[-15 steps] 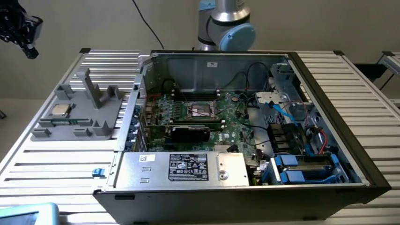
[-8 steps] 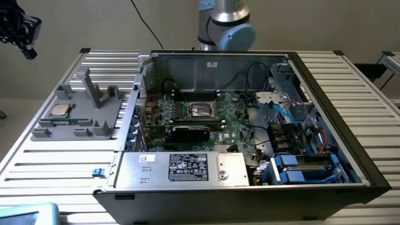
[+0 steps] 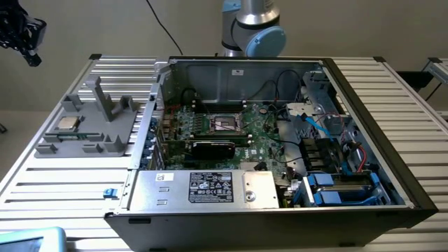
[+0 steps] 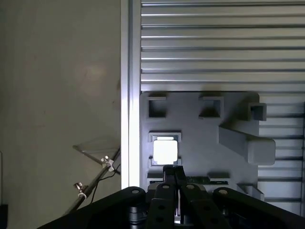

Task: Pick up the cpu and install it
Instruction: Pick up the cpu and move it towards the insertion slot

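Silver square cpu point(image 3: 67, 123) rests in grey plastic holder point(image 3: 105, 137).

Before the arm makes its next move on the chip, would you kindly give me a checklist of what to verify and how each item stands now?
1. The chip lies flat in the grey holder: ok.
2. The pincer is empty: ok, nothing sits between its fingers.
3. The pincer is open enough to take the chip: not ok, it is shut.
4. The pincer faces the chip: ok, in the wrist view the chip sits just ahead of its tips, apart from them.
5. The socket in the computer case is open and free: cannot tell.
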You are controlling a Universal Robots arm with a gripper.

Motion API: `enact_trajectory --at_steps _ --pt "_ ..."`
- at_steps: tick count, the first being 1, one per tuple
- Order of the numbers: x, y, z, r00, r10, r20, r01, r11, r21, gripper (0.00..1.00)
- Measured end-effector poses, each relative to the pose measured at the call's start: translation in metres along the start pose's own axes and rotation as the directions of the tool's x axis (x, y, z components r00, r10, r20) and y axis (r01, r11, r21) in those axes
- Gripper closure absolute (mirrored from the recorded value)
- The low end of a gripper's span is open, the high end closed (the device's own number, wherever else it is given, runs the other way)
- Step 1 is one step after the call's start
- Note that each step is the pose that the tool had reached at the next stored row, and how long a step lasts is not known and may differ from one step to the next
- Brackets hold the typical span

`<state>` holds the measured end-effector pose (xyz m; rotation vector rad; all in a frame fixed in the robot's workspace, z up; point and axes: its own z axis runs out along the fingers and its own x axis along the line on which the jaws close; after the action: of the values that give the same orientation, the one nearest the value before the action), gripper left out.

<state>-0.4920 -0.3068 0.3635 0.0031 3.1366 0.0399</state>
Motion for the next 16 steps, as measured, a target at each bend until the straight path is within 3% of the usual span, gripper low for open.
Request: enact_trajectory --at_steps 8,11,12,15,16 --pt "0.0000 0.0000 0.0000 1.0000 0.000 0.0000 0.000 1.0000 0.0000 0.87" --pt "0.0000 0.0000 0.0000 1.0000 0.000 0.0000 0.000 1.0000 0.0000 0.69" --pt "0.0000 0.0000 0.0000 1.0000 0.000 0.0000 0.000 1.0000 0.0000 0.69" --pt "0.0000 0.0000 0.0000 1.0000 0.000 -0.0001 0.000 1.0000 0.0000 0.51" --pt "0.0000 0.0000 0.0000 1.0000 0.000 0.0000 0.000 1.0000 0.0000 0.51"
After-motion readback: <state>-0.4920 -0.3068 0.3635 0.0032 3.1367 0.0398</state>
